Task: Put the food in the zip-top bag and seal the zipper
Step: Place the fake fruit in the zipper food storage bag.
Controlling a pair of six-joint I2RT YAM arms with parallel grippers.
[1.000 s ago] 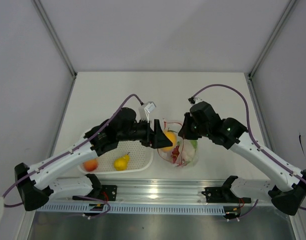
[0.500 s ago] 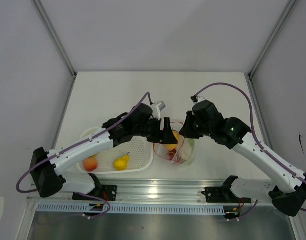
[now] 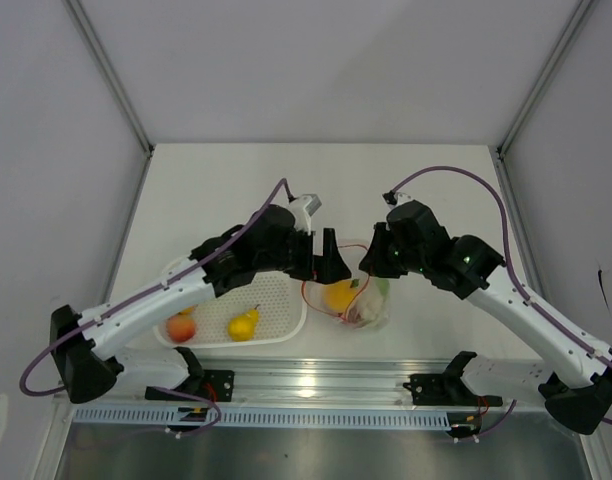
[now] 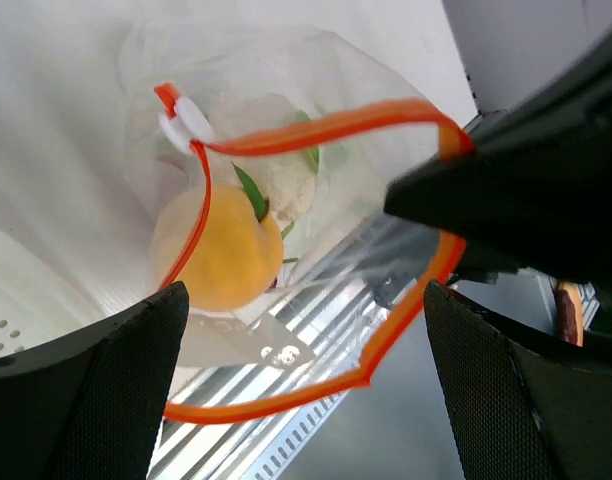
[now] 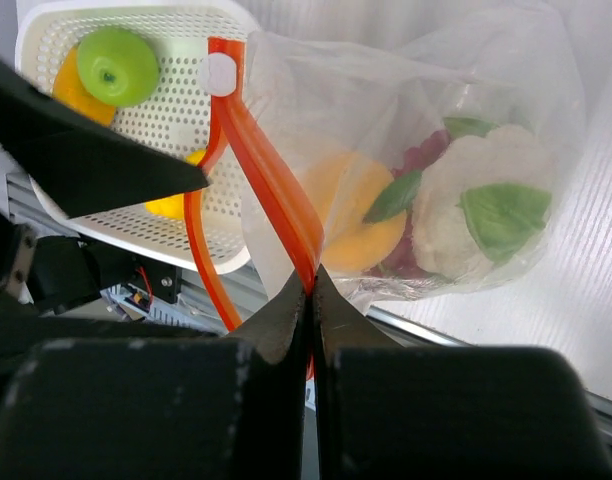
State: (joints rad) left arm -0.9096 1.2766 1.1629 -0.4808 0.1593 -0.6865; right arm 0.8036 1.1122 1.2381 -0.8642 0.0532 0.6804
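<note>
— Where is the bag?
— Just beside the basket, with fruit inside. My right end effector pinches its zipper. My left end effector is spread wide, near the basket too.

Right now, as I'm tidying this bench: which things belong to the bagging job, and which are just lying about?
Job: zip-top bag, its zipper, orange fruit and cauliflower inside; green apple, yellow pear, reddish fruit waiting in the white basket.
Lying about: that basket, metal rail.
</note>
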